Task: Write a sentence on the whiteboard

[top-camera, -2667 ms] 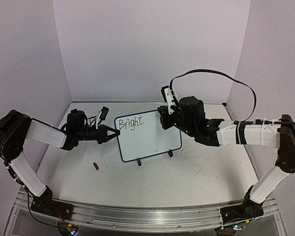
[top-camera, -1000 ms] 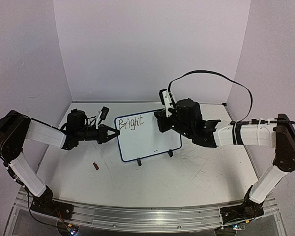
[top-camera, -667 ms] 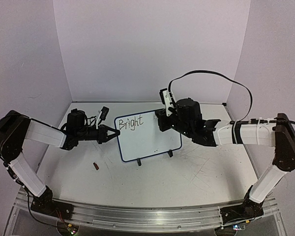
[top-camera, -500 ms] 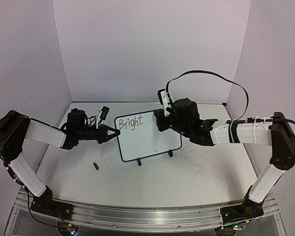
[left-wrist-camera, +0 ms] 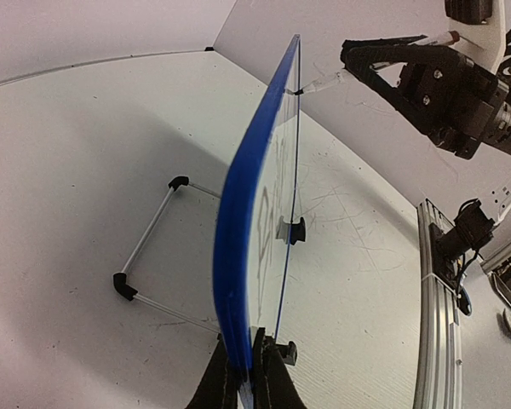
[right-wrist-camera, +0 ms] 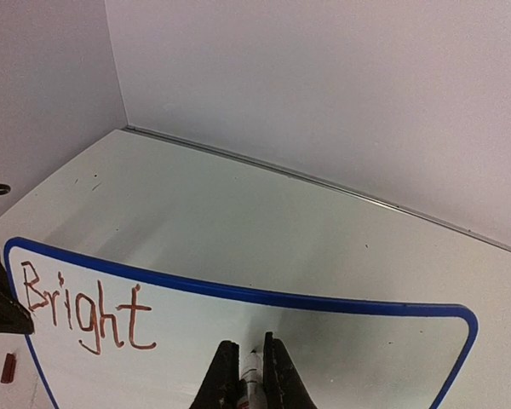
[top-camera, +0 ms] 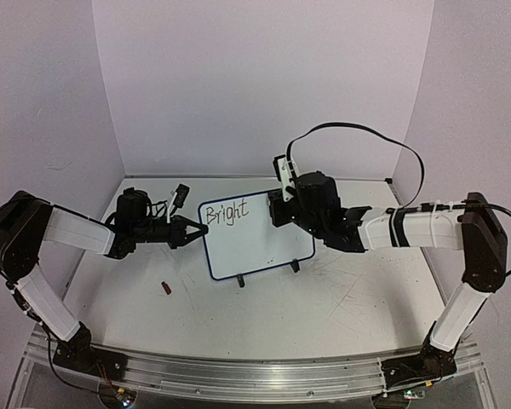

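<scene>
The whiteboard [top-camera: 260, 243] stands tilted on its feet at the table's middle, with only the word "Bright" [top-camera: 228, 213] written at its top left. My left gripper [top-camera: 196, 232] is shut on the board's left blue rim [left-wrist-camera: 237, 256], its jaws pinching the edge [left-wrist-camera: 249, 375]. My right gripper [top-camera: 277, 210] is shut on a marker [right-wrist-camera: 252, 377], whose tip touches the board face to the right of "Bright" [right-wrist-camera: 85, 311], just under the top rim. The left wrist view shows the marker tip [left-wrist-camera: 313, 84] at the board's far edge.
A small red-brown marker cap [top-camera: 166, 288] lies on the table left of the board and shows in the right wrist view [right-wrist-camera: 8, 366]. The board's wire stand with black feet [left-wrist-camera: 145, 256] sticks out behind it. Walls close the back and sides.
My right arm has moved left with the marker, bringing its tip onto the board right of "Bright". The left arm and the board have not moved.
</scene>
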`<action>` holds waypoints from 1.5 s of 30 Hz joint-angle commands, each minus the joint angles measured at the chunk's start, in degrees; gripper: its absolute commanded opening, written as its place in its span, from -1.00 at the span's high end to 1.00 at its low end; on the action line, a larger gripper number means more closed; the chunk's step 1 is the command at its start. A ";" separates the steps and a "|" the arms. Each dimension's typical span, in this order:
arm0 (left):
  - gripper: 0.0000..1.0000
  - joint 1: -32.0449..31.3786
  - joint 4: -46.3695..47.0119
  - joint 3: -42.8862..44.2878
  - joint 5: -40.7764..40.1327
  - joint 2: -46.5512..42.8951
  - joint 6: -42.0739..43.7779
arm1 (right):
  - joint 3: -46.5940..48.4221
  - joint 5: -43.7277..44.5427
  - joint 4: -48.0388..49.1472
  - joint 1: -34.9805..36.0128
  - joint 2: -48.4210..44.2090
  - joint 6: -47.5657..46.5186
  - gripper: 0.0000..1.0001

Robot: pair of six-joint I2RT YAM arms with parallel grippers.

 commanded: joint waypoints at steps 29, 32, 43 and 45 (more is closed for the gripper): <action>1.00 0.36 -0.63 1.92 -6.03 -1.54 4.70 | 4.43 -2.81 -0.62 0.19 3.39 1.55 1.00; 1.00 0.31 -0.66 1.95 -6.04 -1.58 4.69 | 3.99 -3.00 -1.29 0.21 3.27 1.81 1.00; 1.00 0.17 -0.82 2.30 -5.91 -1.43 4.70 | 1.91 -2.53 -2.71 0.31 2.26 2.09 1.00; 1.00 0.16 -0.81 2.31 -5.91 -1.44 4.65 | 1.76 -2.19 -2.87 0.34 2.12 2.17 1.00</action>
